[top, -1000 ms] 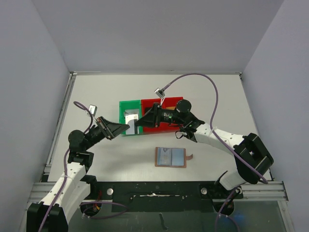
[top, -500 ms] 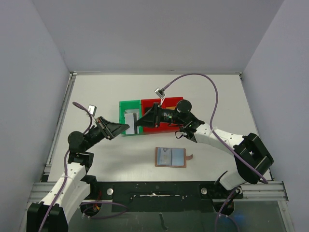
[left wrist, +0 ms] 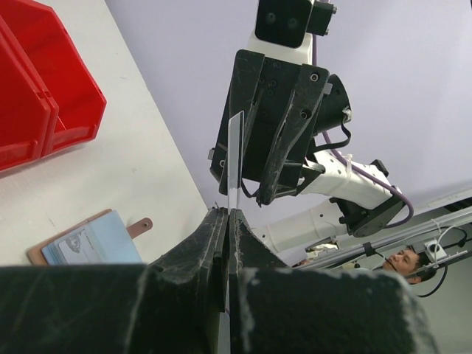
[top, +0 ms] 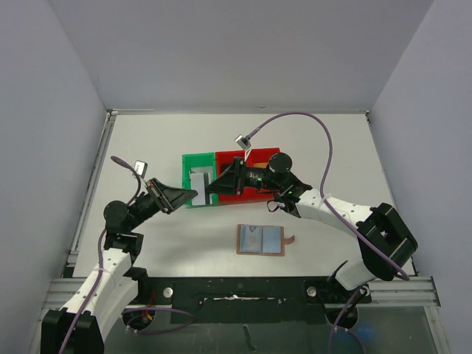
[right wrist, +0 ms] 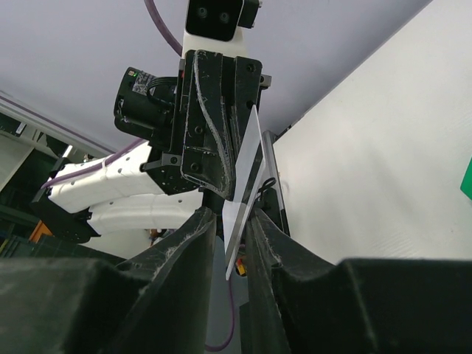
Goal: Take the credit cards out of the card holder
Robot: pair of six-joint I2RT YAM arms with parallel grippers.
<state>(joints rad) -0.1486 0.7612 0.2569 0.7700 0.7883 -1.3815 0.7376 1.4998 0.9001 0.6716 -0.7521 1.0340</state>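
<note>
A silver-grey credit card (top: 199, 181) is held in the air above the green bin (top: 193, 161). My left gripper (top: 193, 196) is shut on its near end; in the left wrist view the card (left wrist: 233, 166) stands edge-on out of my closed left gripper (left wrist: 227, 214). My right gripper (top: 209, 187) faces it, open, with the card's other end (right wrist: 247, 173) between its spread fingers in the right wrist view (right wrist: 230, 217). The brown card holder (top: 260, 239) lies open on the table, strap tab to the right; it also shows in the left wrist view (left wrist: 88, 240). Other cards are not visible.
A red bin (top: 258, 156) stands right of the green bin, under my right arm; it also shows in the left wrist view (left wrist: 44, 103). Grey walls enclose the white table on three sides.
My right gripper has crept slightly left, closer around the card. My left gripper and the card holder have stayed where they were.
</note>
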